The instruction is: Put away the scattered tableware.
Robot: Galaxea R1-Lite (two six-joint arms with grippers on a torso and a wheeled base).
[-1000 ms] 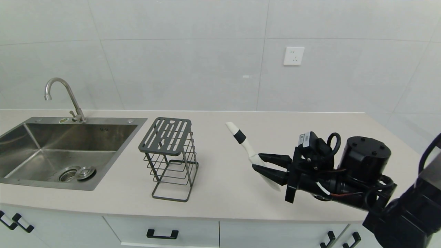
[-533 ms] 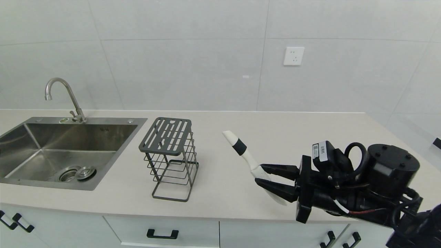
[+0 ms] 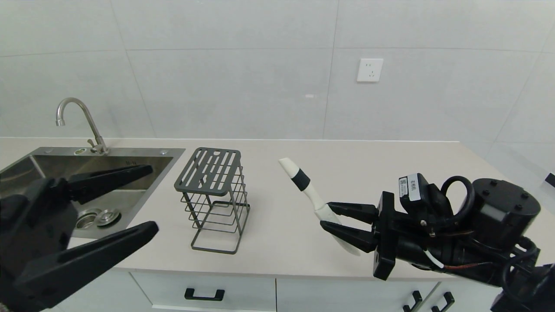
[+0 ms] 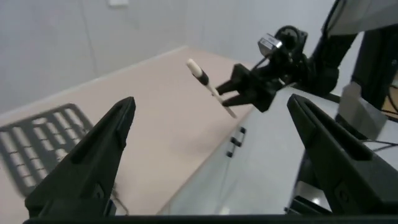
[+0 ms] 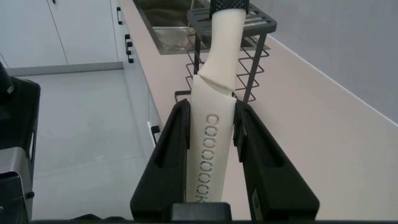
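Between the right gripper's (image 3: 326,214) fingers, pinched flat, sits the blade of a white knife (image 3: 299,177), its black-banded handle slanting up and away from the fingertips, apparently lifted off the countertop (image 3: 390,160). Beyond the handle, well apart, stands the slotted wire rack (image 3: 208,171); past that the left gripper (image 3: 151,198) hangs spread wide, holding nothing, near the sink (image 3: 169,151). The carry to the rack seems in hand, and next the left gripper needs to take the knife by its handle.
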